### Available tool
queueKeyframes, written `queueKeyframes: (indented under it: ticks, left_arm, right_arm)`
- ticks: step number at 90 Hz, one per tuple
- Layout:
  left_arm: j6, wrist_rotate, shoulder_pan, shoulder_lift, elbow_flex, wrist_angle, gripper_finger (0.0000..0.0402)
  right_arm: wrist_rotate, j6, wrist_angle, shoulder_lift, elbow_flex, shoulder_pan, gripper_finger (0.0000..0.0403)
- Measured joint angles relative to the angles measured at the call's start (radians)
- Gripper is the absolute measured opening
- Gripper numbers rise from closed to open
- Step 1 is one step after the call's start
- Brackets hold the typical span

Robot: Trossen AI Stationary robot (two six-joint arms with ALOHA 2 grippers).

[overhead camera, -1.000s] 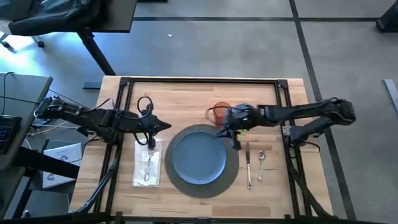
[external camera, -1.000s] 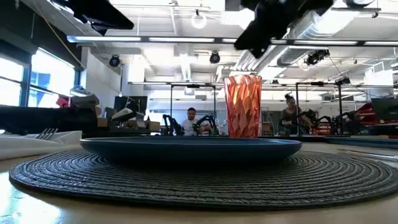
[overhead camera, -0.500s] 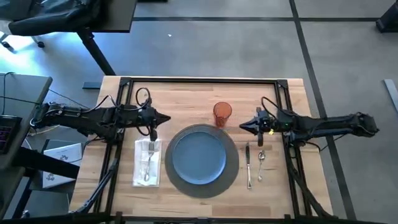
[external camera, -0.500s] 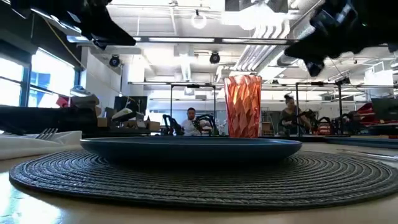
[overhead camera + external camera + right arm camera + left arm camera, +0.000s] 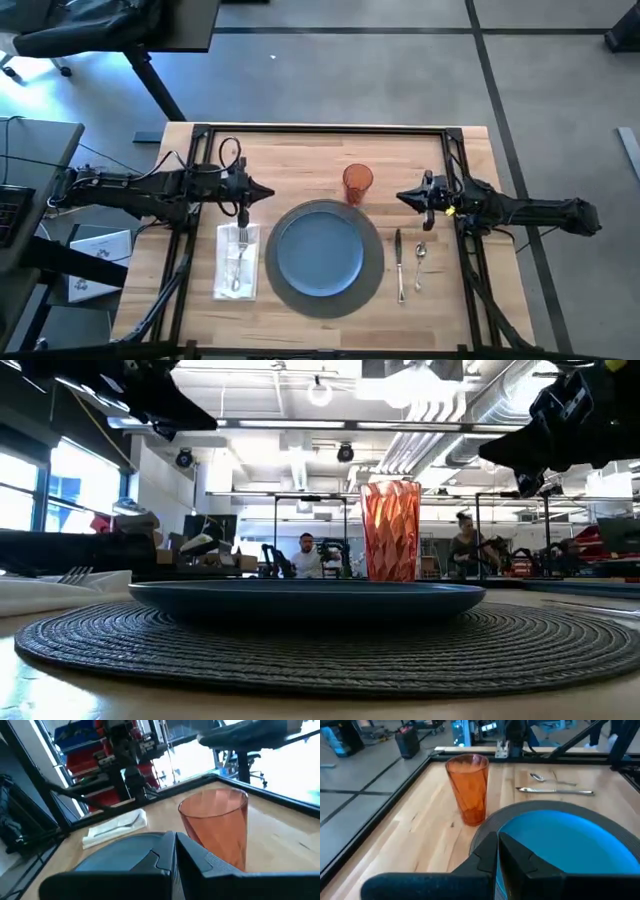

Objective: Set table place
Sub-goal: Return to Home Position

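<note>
On the wooden table [image 5: 300, 160] lies the round dark woven placemat [image 5: 374, 285], and a blue plate [image 5: 320, 250] rests flat on it. An orange faceted cup [image 5: 358, 181] stands upright on its base on the table, just past the mat's far edge. My left gripper [image 5: 268, 190] hovers shut to the cup's left, above the napkin's far end. My right gripper [image 5: 401, 197] hovers shut to the cup's right, a short way off. Neither one touches anything.
A white napkin [image 5: 237, 262] with a fork on it lies left of the mat. A knife [image 5: 398, 265] and a spoon [image 5: 420, 260] lie to its right. A black frame [image 5: 320, 130] edges the tabletop. People and equipment show in the room beyond.
My right gripper has drawn back from beside the cup toward the table's right edge, its arm stretching out level. The cup stands where it was. My left gripper has gone a little toward the far edge.
</note>
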Motion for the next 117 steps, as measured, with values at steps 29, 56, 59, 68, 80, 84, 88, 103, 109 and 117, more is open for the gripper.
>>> queueKeyframes:
  ticks: [29,56,59,68,80,84,88,103,109,117]
  left_arm:
    - [-0.034,0.041,0.029,-0.123,-0.119,0.085,0.0000]
    - [-0.069,0.041,0.029,-0.247,-0.228,0.144,0.0000]
    - [-0.070,0.041,0.029,-0.256,-0.234,0.137,0.0000]
    - [-0.070,0.041,0.029,-0.265,-0.234,0.130,0.0000]
    - [-0.061,0.045,0.029,-0.267,-0.235,0.125,0.0000]
    - [-0.056,0.060,0.029,-0.267,-0.235,0.125,0.0000]
    - [-0.052,0.077,0.029,-0.267,-0.236,0.124,0.0000]
    - [-0.047,0.135,0.029,-0.284,-0.244,0.137,0.0000]
    - [-0.052,0.149,0.029,-0.308,-0.276,0.181,0.0000]
    - [-0.080,0.148,0.034,-0.354,-0.341,0.240,0.0000]
  right_arm:
    - [0.004,0.011,-0.156,-0.118,-0.001,-0.008,0.0000]
    - [0.021,0.032,-0.118,-0.128,-0.065,-0.008,0.0000]
    - [0.038,0.033,-0.110,-0.127,-0.065,-0.007,0.0000]
    - [0.104,0.038,-0.121,-0.131,-0.065,-0.006,0.0000]
    - [0.089,0.011,-0.148,-0.122,-0.066,-0.005,0.0000]
    - [0.065,0.004,-0.151,-0.123,-0.066,-0.005,0.0000]
    - [0.042,0.002,-0.155,-0.123,-0.066,-0.005,0.0000]
    - [-0.031,-0.009,-0.162,-0.123,-0.066,-0.005,0.0000]
    - [-0.033,-0.002,-0.162,-0.123,-0.066,-0.005,0.0000]
    - [-0.034,0.002,-0.162,-0.123,-0.066,-0.005,0.0000]
